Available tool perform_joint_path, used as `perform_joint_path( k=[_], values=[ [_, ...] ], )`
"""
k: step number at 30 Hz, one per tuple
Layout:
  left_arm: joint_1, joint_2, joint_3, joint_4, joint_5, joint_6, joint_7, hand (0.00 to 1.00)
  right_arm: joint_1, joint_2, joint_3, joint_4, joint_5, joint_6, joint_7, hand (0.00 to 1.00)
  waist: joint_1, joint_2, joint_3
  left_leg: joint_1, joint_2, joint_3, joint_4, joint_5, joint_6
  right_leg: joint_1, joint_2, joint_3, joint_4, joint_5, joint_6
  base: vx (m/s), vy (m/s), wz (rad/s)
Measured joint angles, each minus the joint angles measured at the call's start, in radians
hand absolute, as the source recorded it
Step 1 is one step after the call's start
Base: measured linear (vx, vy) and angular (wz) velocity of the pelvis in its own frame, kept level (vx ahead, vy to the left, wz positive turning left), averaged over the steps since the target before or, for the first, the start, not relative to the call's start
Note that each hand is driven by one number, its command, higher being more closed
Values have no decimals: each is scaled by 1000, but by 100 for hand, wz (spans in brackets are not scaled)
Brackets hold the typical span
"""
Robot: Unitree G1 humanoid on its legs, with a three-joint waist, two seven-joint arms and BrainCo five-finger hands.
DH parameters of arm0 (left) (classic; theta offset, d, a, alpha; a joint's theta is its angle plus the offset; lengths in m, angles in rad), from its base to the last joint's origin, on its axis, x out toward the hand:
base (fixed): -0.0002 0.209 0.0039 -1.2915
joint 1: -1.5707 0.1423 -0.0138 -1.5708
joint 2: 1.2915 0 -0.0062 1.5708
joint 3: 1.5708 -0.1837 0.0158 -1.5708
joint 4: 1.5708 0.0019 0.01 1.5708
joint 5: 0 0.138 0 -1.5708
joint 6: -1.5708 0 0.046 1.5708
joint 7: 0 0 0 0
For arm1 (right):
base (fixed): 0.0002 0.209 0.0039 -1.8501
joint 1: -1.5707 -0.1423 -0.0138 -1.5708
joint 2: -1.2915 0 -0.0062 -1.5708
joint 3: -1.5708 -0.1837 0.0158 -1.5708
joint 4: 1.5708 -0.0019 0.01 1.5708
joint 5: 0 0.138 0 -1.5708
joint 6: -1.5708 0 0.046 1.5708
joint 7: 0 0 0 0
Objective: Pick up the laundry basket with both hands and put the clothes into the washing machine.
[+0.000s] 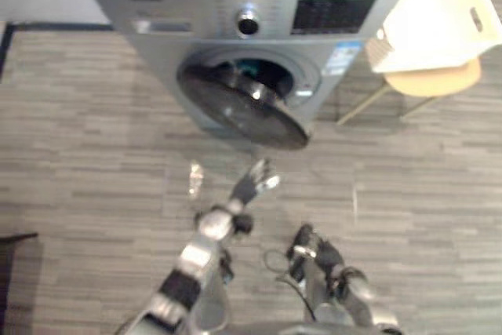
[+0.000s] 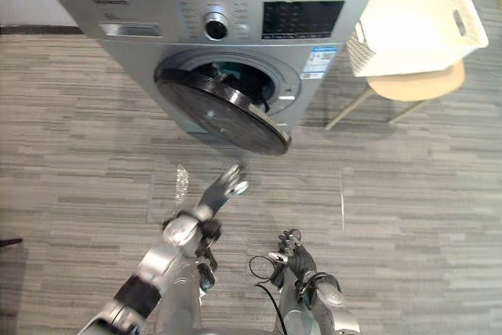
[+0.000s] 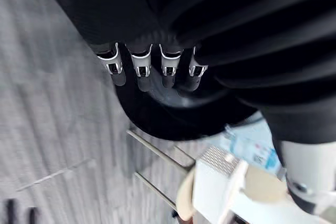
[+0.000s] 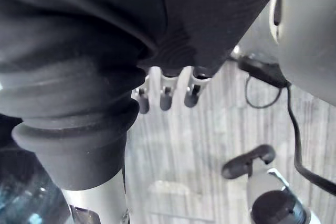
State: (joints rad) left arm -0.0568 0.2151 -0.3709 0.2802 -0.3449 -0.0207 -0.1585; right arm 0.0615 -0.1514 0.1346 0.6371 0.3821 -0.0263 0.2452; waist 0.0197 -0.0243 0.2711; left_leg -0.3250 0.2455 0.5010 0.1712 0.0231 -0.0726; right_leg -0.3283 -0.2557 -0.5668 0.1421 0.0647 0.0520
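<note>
Risk, as judged: the door (image 2: 223, 115) of the washing machine (image 2: 157, 5) is hung open, and it could be knocked by the left hand (image 2: 223, 187), which is held out just below it w/ fingers straight and nothing gripped. The right hand (image 2: 292, 255) is seen low, fingers relaxed, also empty. The laundry basket (image 2: 362, 51) is set on a chair (image 2: 416, 84) right of the machine, well apart from both hands, w/ no clothes made out inside. Sth. dark and teal (image 2: 235, 76), prob. clothes, is glimpsed in the drum.
</note>
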Motion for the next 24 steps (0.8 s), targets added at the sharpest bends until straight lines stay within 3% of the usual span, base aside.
perform_joint_path(
  k=[5,6,9,11,12,14,16,18,19,21,24],
  values=[
    [145,183,-57,3,54,19,-157,0,-82,-10,5,7,13,-7,23,0,-5,-7,-5,-36,-11,-12,3,4,4,1,9,-7,-71,48,6,-45,50,7],
    [145,204,-68,10,139,18,-206,0,-89,-11,8,7,25,-7,27,0,-7,-9,-6,-49,-12,-4,7,3,5,-14,11,2,-80,59,0,-53,31,-17],
    [35,181,-99,133,395,7,-247,0,-98,-11,12,0,51,-1,42,0,-12,-15,-4,-76,-6,19,23,2,6,-55,15,33,-85,81,-9,-74,24,-27],
    [-224,117,-133,351,696,-10,-142,0,-105,-9,21,-45,96,-9,31,0,-43,-40,10,-94,-1,24,40,3,6,-84,20,64,-90,101,-23,-104,10,-30],
    [-299,105,-137,409,763,-16,-94,0,-105,-7,22,-63,119,-16,21,0,-55,-52,18,-97,0,25,42,3,7,-91,21,73,-89,106,-24,-133,4,-29],
    [-632,106,-150,562,930,-36,40,0,-109,-5,8,-165,189,-52,-8,0,-93,-112,81,-106,2,40,43,8,13,-119,23,102,-88,126,-30,-173,0,-26],
    [-821,139,-188,643,1015,-31,85,0,-92,-16,-8,-262,249,-78,-27,0,-114,-138,96,-153,7,49,36,14,17,-174,24,122,-92,130,-21,-211,-29,-18],
    [-987,194,-188,643,1051,-30,183,0,-52,-45,-34,-423,360,-106,-28,0,-117,-150,129,-202,18,90,17,23,16,-245,39,167,-126,118,38,-173,-44,-40],
    [-1025,205,-186,636,1051,-27,199,0,-45,-53,-34,-457,384,-107,-26,0,-117,-149,134,-211,26,99,9,32,17,-260,46,172,-125,115,41,-89,-37,-28],
    [-1138,227,-185,573,1030,-27,250,0,17,-55,-39,-579,455,-126,-23,0,-122,-165,144,-247,52,117,36,43,7,-298,62,183,-124,155,14,-39,-71,-14],
    [-1303,265,-175,447,1014,-28,368,0,89,-82,-39,-688,531,-164,-15,0,-134,-166,144,-315,99,148,85,42,15,-362,87,190,-127,163,5,45,-84,-29]
  ],
)
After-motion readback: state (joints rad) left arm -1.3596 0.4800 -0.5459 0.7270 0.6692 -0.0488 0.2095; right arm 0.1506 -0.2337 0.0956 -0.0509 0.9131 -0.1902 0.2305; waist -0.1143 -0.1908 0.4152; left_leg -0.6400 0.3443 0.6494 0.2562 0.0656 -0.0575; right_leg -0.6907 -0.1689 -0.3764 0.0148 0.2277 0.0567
